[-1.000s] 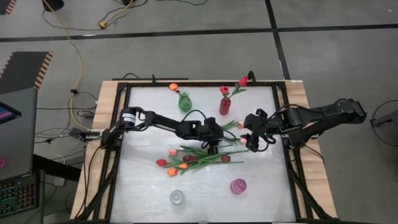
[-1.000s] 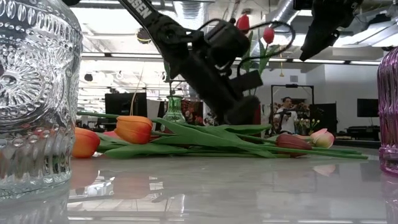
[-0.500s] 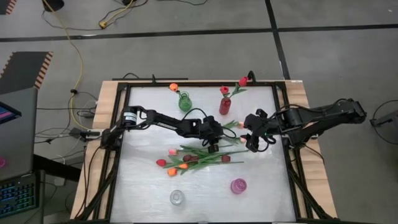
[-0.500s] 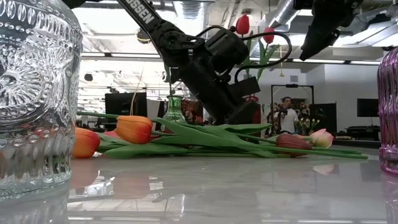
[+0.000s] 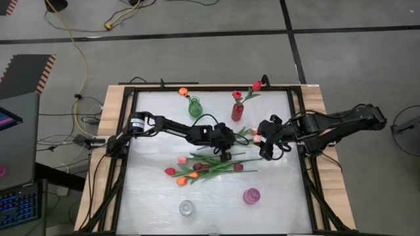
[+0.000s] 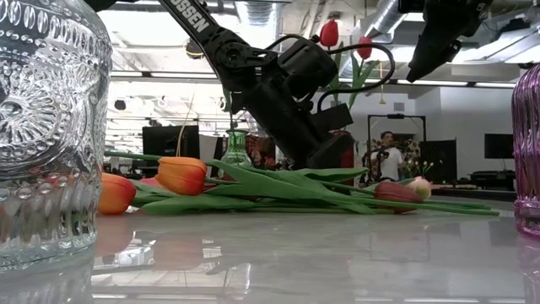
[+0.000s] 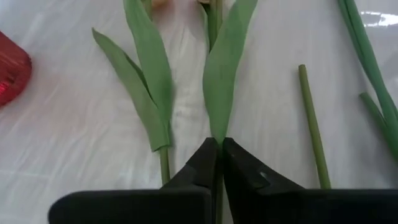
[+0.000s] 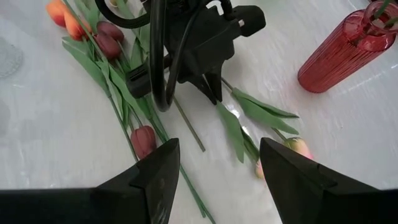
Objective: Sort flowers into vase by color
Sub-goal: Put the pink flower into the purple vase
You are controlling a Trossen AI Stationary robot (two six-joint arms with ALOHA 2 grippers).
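Several tulips [image 5: 203, 167] with orange, red and maroon heads lie in a heap at the table's middle. Two pink tulips [image 8: 298, 147] lie apart to its right. My left gripper [image 7: 219, 144] stands over one of them, shut on its stem; its head [image 8: 260, 168] lies on the table. A green vase [image 5: 195, 107] with an orange flower and a red vase [image 5: 237, 110] with red flowers stand at the far edge. My right gripper [image 8: 214, 186] hovers open to the right of the pink tulips, with nothing between its fingers. My left gripper pinches the pink tulip's thin green stem between its two fingers, where a long leaf [image 7: 217, 127] joins it. The fingers come from above, slanting toward the table's right. The tulip lies flat on the table, head away from the gripper.
A clear glass vase [image 5: 187, 208] and a purple vase [image 5: 251, 195] stand near the front edge. A loose green stem [image 7: 313, 124] lies beside the held one. A black frame [image 5: 125, 164] runs round the table, and people show in the room behind.
My left gripper has come down a little onto the pink tulip's stem and shut on it. The tulip's head has shifted slightly along the table toward the far edge.
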